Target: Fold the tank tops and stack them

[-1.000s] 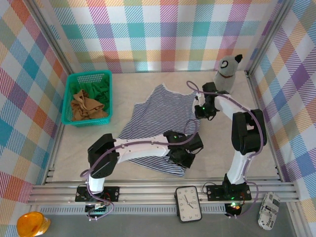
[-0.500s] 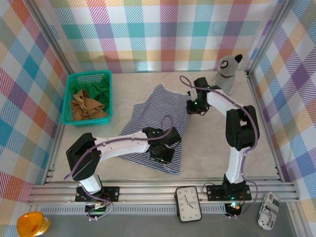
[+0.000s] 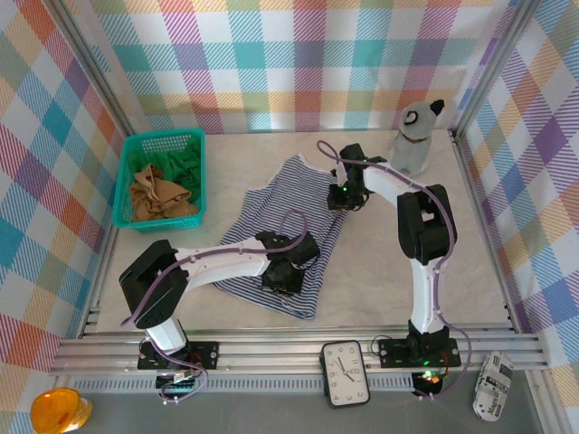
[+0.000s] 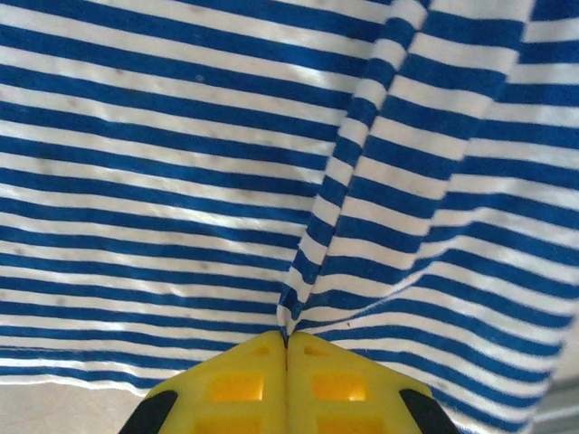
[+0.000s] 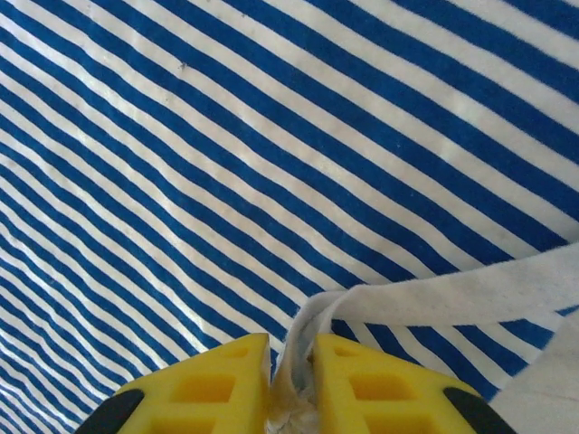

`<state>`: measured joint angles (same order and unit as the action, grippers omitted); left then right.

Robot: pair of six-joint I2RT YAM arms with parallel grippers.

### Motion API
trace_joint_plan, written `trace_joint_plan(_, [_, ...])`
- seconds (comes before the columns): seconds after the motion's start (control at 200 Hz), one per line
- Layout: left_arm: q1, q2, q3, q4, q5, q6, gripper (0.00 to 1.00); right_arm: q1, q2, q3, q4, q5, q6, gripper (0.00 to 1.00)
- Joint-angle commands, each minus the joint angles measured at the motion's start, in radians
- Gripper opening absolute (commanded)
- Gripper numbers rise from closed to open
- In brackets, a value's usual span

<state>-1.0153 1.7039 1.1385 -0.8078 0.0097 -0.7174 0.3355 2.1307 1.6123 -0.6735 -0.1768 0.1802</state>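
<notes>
Striped navy-and-white cloth tank top (image 3: pixel 271 210) lies twelve o'clock of left gripper (image 4: pixel 287 344), pinching it; right gripper (image 5: pixel 291 351) nips its trim.

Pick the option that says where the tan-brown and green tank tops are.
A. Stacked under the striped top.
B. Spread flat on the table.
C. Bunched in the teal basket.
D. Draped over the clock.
C: the tan-brown top and the green top lie crumpled together inside the teal basket, apart from the striped top, which is spread on the table.
</notes>
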Motion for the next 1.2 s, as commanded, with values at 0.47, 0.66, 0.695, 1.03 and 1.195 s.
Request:
trace_joint_plan(0.47, [0.017, 0.048, 0.098, -0.274, -0.335, -0.054, 0.32, -0.098, -0.113, -0.017, 0.107, -0.150, 0.040, 0.37])
trace_joint_plan(0.66, [-0.006, -0.004, 0.125, -0.173, -0.199, -0.020, 0.44, -0.154, -0.118, -0.002, 0.022, -0.002, -0.091, 0.41])
trace_joint_plan(0.695, [-0.014, -0.002, 0.133, -0.147, -0.168, -0.021, 0.45, -0.163, -0.109, 0.009, 0.008, 0.017, -0.107, 0.42])
trace_joint_plan(1.03, [-0.078, 0.142, 0.174, -0.003, -0.052, 0.014, 0.47, -0.173, -0.043, 0.055, 0.036, -0.065, -0.083, 0.41])
trace_joint_plan(1.195, [-0.051, 0.144, 0.097, 0.026, -0.062, 0.024, 0.46, -0.129, -0.084, -0.016, 0.098, -0.165, -0.009, 0.41])
